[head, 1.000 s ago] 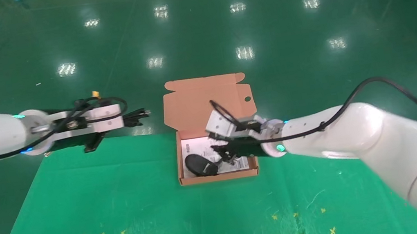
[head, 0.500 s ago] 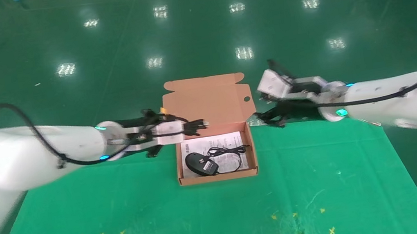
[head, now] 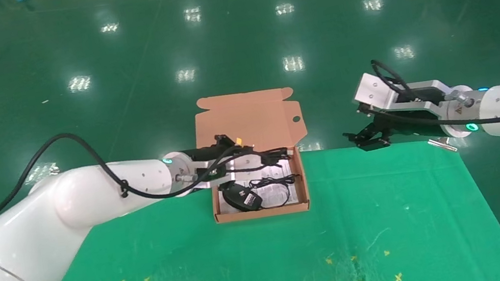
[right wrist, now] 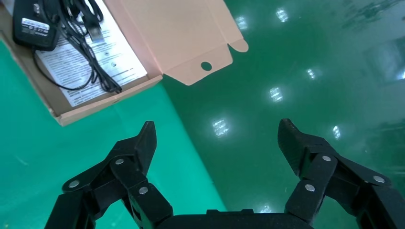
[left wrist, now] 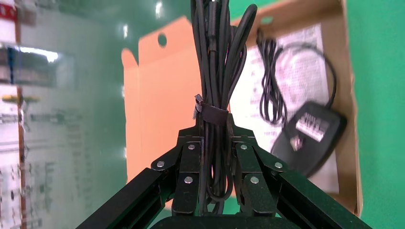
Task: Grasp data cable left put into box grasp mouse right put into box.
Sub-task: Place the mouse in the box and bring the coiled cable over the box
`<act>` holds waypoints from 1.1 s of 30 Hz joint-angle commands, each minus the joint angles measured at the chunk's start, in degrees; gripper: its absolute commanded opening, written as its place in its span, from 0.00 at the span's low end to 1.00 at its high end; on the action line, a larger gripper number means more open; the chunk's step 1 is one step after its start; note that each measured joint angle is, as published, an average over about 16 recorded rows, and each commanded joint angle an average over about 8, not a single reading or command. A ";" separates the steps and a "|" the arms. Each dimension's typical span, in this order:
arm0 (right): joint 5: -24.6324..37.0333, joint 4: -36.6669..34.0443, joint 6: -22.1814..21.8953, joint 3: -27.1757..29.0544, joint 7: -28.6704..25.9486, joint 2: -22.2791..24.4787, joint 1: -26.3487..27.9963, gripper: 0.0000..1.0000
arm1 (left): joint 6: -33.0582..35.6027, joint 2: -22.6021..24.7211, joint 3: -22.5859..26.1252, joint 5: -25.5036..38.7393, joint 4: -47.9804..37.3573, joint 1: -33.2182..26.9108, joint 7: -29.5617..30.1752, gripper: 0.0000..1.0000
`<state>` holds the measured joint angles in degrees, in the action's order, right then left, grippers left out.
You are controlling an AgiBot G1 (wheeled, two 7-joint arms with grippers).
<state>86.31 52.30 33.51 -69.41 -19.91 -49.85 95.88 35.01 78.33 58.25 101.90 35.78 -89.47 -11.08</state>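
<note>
Cardboard box (head: 261, 212) holds the mouse (head: 241, 197); left gripper (left wrist: 214, 138), above it, clamps the data cable (left wrist: 217, 57), its plug showing at the far end; right gripper (right wrist: 217, 138) gapes wide beside the box.

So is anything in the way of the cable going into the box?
Nothing visible blocks it. The left gripper holds the data cable above the open box. The mouse and its cord already lie inside, but bare leaflet shows beside them. The right gripper is off to the side.
</note>
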 commanded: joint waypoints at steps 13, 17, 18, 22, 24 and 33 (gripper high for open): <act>3.88 3.86 -0.61 -1.59 -5.21 1.70 0.43 1.00 | -0.67 0.40 4.02 -11.14 -1.50 -0.75 -7.41 1.00; 3.77 3.70 -0.62 -1.59 -5.07 1.60 0.43 1.00 | -0.58 0.34 3.91 -10.73 -1.40 -0.76 -7.19 1.00; 3.73 3.65 -0.62 -1.58 -5.04 1.58 0.43 1.00 | -0.57 0.33 3.86 -10.61 -1.37 -0.75 -7.14 1.00; 3.56 3.47 -0.62 -1.51 -4.94 1.47 0.41 1.00 | -0.50 0.28 3.67 -10.13 -1.23 -0.70 -6.98 1.00; 3.50 3.41 -0.62 -1.48 -4.90 1.43 0.40 1.00 | -0.45 0.08 3.59 -10.00 -1.03 -0.66 -6.93 1.00; 3.61 4.34 -1.58 -1.02 -4.25 1.58 0.85 1.00 | -2.22 -1.85 3.62 -9.44 2.45 -2.25 -6.62 1.00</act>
<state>90.48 56.84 31.98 -70.51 -23.81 -48.07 97.12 32.38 76.47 61.52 92.55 37.60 -92.32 -17.27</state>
